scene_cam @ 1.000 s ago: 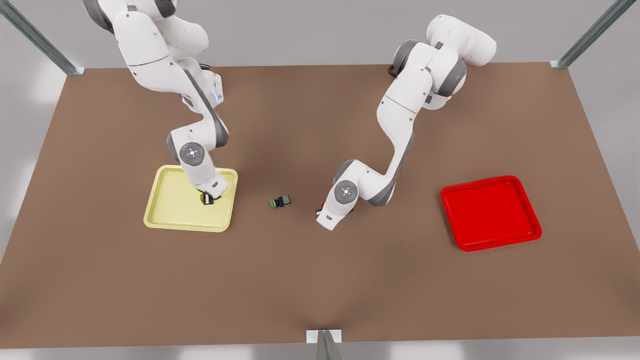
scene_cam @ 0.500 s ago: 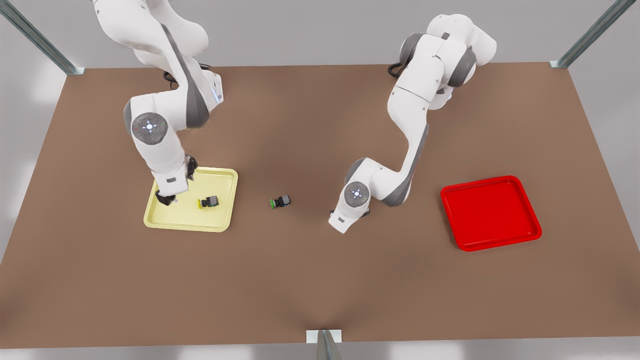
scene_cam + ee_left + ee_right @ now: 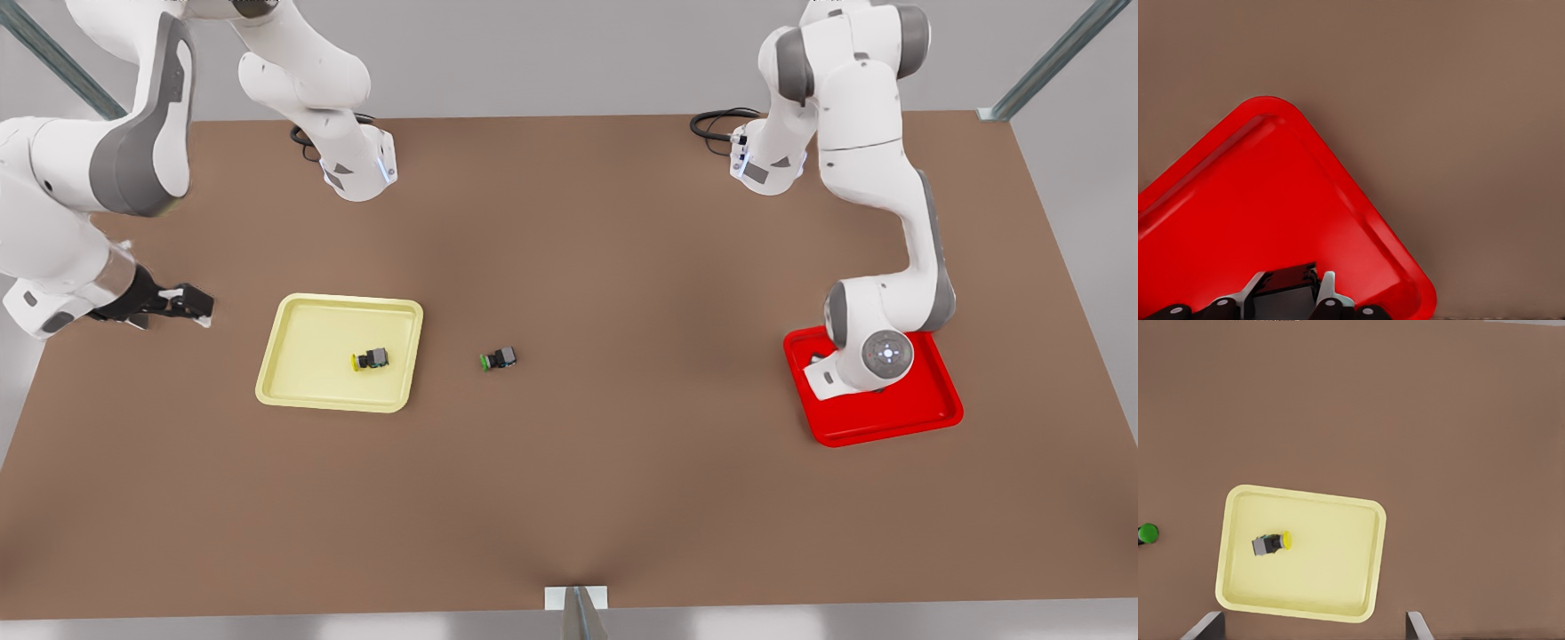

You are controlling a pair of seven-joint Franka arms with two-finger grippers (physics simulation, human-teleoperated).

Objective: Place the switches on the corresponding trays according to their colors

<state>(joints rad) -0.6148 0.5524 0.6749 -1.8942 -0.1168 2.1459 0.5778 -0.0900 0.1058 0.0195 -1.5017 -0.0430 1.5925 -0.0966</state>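
Switch with yellow cap (image 3: 371,359) lies in my yellow tray (image 3: 302,391); right gripper (image 3: 194,305), fingers spread, hangs off its edge. Left gripper (image 3: 1286,297) over red tray (image 3: 889,427) clasps a dark switch (image 3: 1288,283).

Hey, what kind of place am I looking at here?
Probably a simulated robot test bench: a plain brown table inside a metal frame, with only colour-coded trays, yellow and red, and small switches for a sorting exercise.

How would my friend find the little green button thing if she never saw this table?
Look at the brown table, in the open stretch between the pale yellow tray and the red tray, nearer the yellow one. A tiny dark boxy switch lies there, outside any tray. Its cap is green; the look-alike switch in the yellow tray has a yellow cap.
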